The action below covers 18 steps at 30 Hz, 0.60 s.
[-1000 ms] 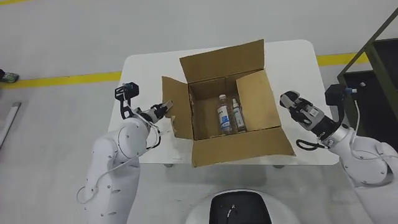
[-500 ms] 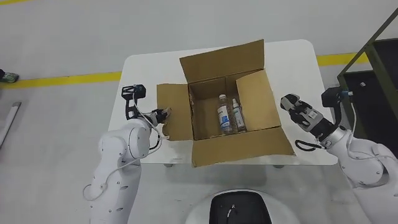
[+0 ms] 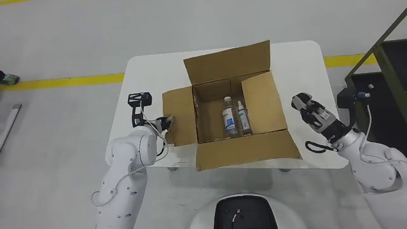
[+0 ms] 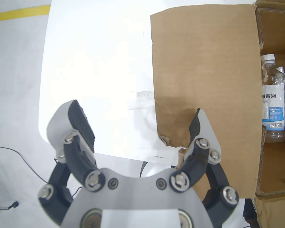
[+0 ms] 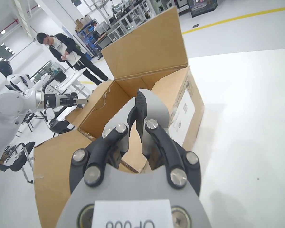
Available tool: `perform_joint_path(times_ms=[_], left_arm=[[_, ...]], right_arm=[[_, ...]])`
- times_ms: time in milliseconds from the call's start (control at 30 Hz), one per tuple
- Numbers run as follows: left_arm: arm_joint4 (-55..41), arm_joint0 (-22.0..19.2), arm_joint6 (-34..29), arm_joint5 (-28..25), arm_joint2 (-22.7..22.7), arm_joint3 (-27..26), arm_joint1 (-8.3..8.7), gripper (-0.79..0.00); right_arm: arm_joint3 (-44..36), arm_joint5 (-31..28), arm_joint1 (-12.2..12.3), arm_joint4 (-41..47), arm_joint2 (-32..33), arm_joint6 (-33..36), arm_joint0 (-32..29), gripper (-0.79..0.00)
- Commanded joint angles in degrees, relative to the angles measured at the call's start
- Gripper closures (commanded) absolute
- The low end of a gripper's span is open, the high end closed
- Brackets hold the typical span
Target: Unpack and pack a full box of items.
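Note:
An open cardboard box (image 3: 245, 149) stands mid-table with its right flap folded inward and the others spread. Two clear bottles (image 3: 229, 117) with white labels lie on its floor, and the left wrist view catches them (image 4: 273, 100) past the flap. My left gripper (image 3: 167, 122) is open at the outer edge of the box's left flap (image 3: 180, 114). The flap's torn near corner (image 4: 171, 138) lies between its fingers, one fingertip (image 4: 197, 126) over the cardboard. My right gripper (image 3: 300, 102) is shut and empty, just off the box's right side. Its closed fingers (image 5: 139, 110) point at the box (image 5: 180, 105).
The white table (image 3: 146, 83) has bare room left of the box and at its back right corner. A dark metal rack (image 3: 381, 57) stands off the table's right side. The left flap's outer edge lies well short of the table's left rim.
The left gripper has moved down at the left flap's edge, and the flap now lies flatter and wider. The right gripper has shifted slightly away from the box.

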Motion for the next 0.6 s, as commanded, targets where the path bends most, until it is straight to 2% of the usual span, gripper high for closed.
perform_joint_path(times_ms=[0,200,567], left_arm=[[-1.29,-0.35,-0.17,0.66,-0.57,-0.46,-0.11,-0.785],[-3.11,-1.69,0.62,1.96,-2.23,-1.19,-0.29,-0.785],[-5.92,-2.92,2.52,3.49,-5.10,-3.36,-0.47,-0.785]], right_arm=[[0.22,0.54,0.06,-0.20,1.30,-0.92,-0.14,0.000],[3.47,1.96,0.18,-2.44,3.32,-1.91,-1.52,0.000],[7.00,-0.73,-0.48,-3.46,-2.94,-1.07,-2.21,0.000]])
